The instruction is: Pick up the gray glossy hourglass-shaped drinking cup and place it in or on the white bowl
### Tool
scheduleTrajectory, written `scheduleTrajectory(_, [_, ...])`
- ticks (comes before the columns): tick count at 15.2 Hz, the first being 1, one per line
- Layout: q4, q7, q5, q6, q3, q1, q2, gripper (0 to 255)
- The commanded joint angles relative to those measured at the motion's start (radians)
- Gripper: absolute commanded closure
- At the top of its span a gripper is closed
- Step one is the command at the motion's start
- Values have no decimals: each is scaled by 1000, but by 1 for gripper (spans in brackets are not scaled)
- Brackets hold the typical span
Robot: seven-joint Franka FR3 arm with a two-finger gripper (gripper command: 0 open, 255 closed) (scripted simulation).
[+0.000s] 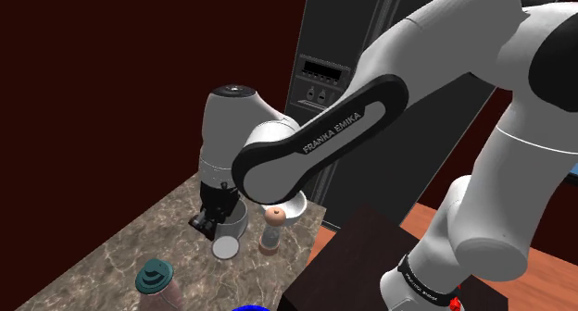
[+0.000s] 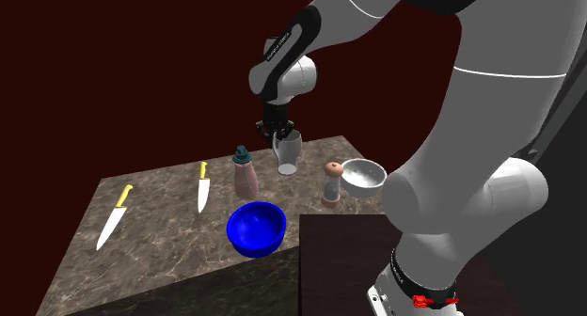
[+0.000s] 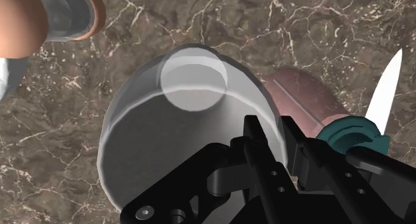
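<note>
Presently your claw [image 2: 278, 133] is closed on the cup [image 2: 287, 156]. In the wrist view one black finger sits inside the mouth and the other outside, with the rim wall pinched between them.

Containers, from the second exterior view's left:
- Blue bowl [image 2: 256, 228]: well apart from the claw, toward that camera. Its inside shows bare blue.
- Cup: directly under the claw. Its pale round floor shows bare in the wrist view.
- White bowl [image 2: 367, 176]: near the claw on that view's right, past the brown-topped shaker [image 2: 331, 184]. Its inside is bare and pale.

Other items, same order: two yellow-handled knives [image 2: 115, 213] [image 2: 202, 187] lie well apart from the claw, and a teal-capped bottle [image 2: 245, 178] stands just beside the cup.

Hidden or cut off:
- In the shoulder view the forearm crosses the white bowl, so you get just its lower rim, and the bottom edge cuts the blue bowl.
- In the wrist view the claw's body covers the cup's near side, the shaker runs off the edges, and one knife blade passes behind the teal cap.
- You cannot tell whether the cup's foot rests on the marbled counter [image 2: 160, 239] or is raised off it.

Cup appearance: gray and glossy, with a wide mouth, a pinched waist and a small flared foot.
</note>
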Motion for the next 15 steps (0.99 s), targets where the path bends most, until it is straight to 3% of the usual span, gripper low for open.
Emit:
scheduleTrajectory(1, [6, -8, 14, -27, 3, -2, -23, 255])
scheduleTrajectory(4, [16, -16, 28, -58, 5, -4, -47, 255])
scheduleTrajectory(15, [-133, -364, 147, -118, -135, -135, -243, 255])
